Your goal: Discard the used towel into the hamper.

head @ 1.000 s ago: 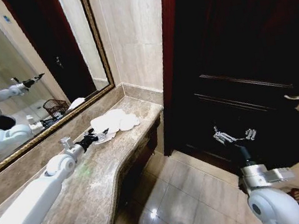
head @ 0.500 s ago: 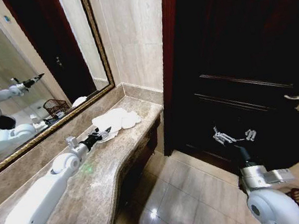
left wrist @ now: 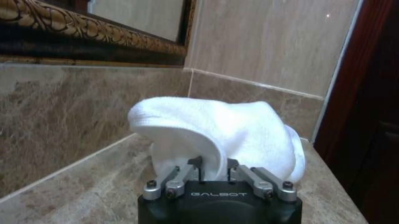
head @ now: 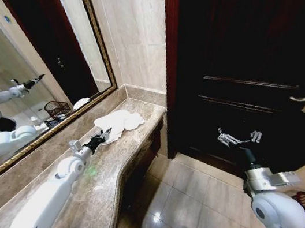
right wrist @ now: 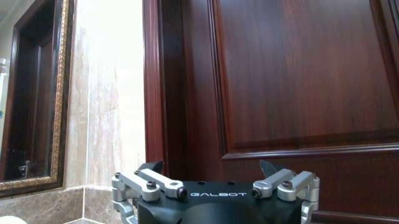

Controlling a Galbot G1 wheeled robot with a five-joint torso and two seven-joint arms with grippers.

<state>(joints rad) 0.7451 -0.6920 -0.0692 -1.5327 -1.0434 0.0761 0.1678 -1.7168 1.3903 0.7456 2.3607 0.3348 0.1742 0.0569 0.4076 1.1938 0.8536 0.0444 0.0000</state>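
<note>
Now the towel (head: 120, 122) lies bunched on the marble bench (head: 91, 203), at its far end near the corner under the gilt-framed mirror (head: 28, 70), and its near edge stands up in a fold. The left gripper (head: 104, 136) is at that edge; in the left wrist view its fingers (left wrist: 194, 164) are still closing on a flap of the white cloth. Compared with a second ago, the left arm has reached further along the bench and the towel has barely changed shape; the grasp looks nearly made and the lift is what remains. The hamper appears as a reflection in the mirror (head: 57, 109), a dark wire basket standing to the robot's right. The right gripper (head: 240, 138) hangs idle before the dark wooden door (head: 246, 45), its fingers spread and holding nothing.
</note>
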